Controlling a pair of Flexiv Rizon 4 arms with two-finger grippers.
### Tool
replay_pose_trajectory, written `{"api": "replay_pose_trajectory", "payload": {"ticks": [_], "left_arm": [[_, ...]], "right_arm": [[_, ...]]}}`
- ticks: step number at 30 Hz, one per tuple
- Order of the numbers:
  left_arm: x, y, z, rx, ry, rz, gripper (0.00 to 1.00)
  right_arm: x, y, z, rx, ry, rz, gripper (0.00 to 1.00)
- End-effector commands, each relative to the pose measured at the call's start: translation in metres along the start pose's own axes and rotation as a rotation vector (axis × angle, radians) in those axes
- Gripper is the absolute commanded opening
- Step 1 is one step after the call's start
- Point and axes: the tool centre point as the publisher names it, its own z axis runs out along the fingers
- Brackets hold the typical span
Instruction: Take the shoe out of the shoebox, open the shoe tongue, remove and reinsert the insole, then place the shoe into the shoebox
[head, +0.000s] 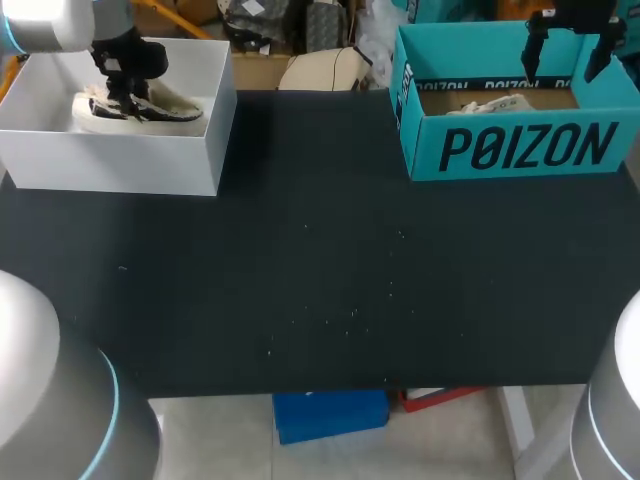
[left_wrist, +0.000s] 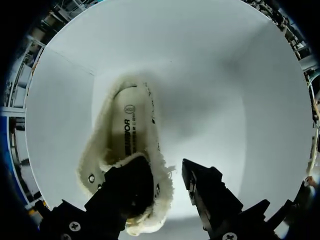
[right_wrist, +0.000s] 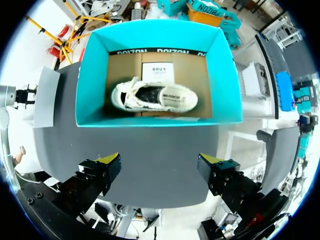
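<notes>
Head view shows the left gripper (head: 128, 88) down inside the white box (head: 120, 160) at the far left corner of the table (head: 320, 290). It sits over the shoe (head: 180, 110), which lies on the box floor. In the left wrist view, one finger (left_wrist: 127, 192) is sunk in the shoe's fleecy opening. The other finger (left_wrist: 202, 192) stands outside the side wall, seemingly just clear of the fleece. The jaws straddle the collar at middling width and hold nothing yet.

I judge this to be the first step, taking the shoe out. The next move calls for closing on the collar, then lifting straight up, clear of the box walls.

To the right, the right gripper (right_wrist: 159, 165) hangs wide open and empty above the teal box (right_wrist: 155, 121). A second shoe (right_wrist: 155, 95) lies on that box's cardboard floor.
</notes>
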Motion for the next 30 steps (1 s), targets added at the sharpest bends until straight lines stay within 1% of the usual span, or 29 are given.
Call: {"api": "replay_pose_trajectory", "payload": {"ticks": [1,6,7,9,10,14,17,18,25,27,28,30], "left_arm": [[-0.007,-0.001,0.021,-0.009,0.015,-0.015,0.46],[-0.008,0.001,0.031,-0.016,0.021,-0.024,0.41],[-0.008,0.001,0.032,-0.016,0.023,-0.025,0.36],[-0.007,0.001,0.033,-0.026,0.022,-0.032,0.2],[-0.007,0.001,0.033,-0.023,0.022,-0.033,0.0],[-0.004,0.001,0.02,-0.029,0.009,-0.035,0.0],[0.001,0.0,0.002,-0.03,-0.005,-0.031,0.0],[0.003,-0.002,-0.005,-0.042,-0.015,-0.018,0.0],[0.024,-0.016,-0.061,-0.057,-0.065,-0.022,0.0],[0.033,-0.023,-0.081,-0.079,-0.088,-0.031,0.0],[0.036,-0.025,-0.088,-0.086,-0.098,-0.035,0.0],[0.046,-0.034,-0.11,-0.116,-0.13,-0.06,0.0]], "right_arm": [[0.0,0.0,0.001,0.0,0.001,0.0,1.0],[0.0,0.0,0.001,0.0,0.001,0.0,1.0],[0.0,0.0,0.001,0.0,0.001,0.0,1.0],[0.0,0.0,0.001,0.0,0.001,0.0,1.0],[0.0,0.0,0.001,0.0,0.001,0.0,1.0],[0.0,0.0,0.001,0.0,0.001,0.0,1.0],[0.0,0.0,0.001,0.0,0.001,0.0,1.0],[0.0,0.0,0.001,0.0,0.001,0.0,1.0],[0.0,0.0,0.001,0.0,0.001,0.0,1.0],[0.0,0.0,0.001,0.0,0.001,0.0,1.0],[0.0,0.0,0.001,0.0,0.001,0.0,1.0],[0.0,0.0,0.001,0.0,0.001,0.0,1.0]]}}
